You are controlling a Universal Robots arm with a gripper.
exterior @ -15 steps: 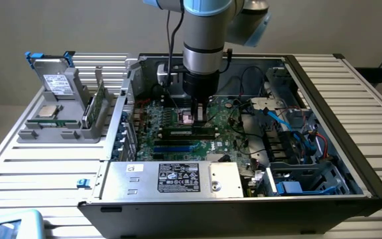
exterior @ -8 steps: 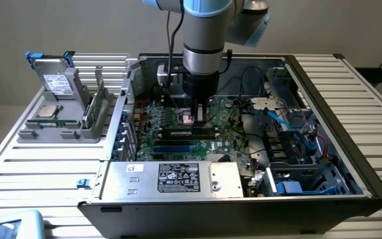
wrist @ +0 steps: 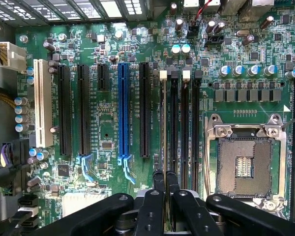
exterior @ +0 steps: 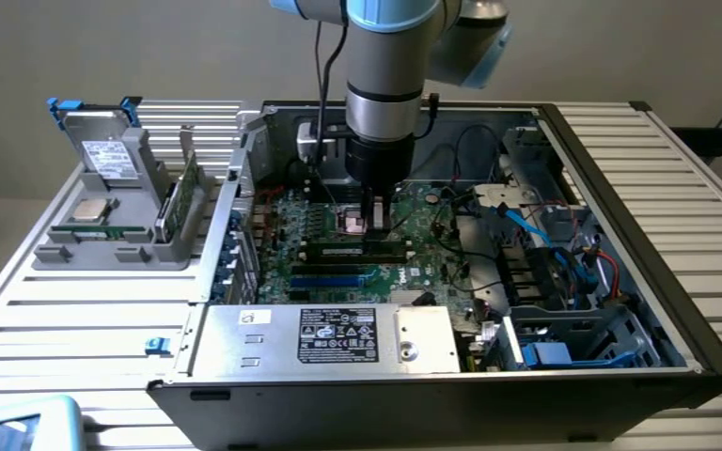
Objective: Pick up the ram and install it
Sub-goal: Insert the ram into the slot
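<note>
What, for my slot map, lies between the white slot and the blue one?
Wrist view: between white slot and blue slot stand two long black slots and a short one.

My arm [exterior: 384, 85], silver-grey tube, pale blue joint caps [exterior: 393, 11], black cable [exterior: 322, 66] down one side, my gripper [wrist: 165, 176] matte black, rounded links with pivot bolts

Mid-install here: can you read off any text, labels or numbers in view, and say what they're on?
Power supply label: print too small to read.
Motherboard slot lettering: too small to read.
Drive label in the grey holder: blurred.
Nothing can be quoted.
</note>
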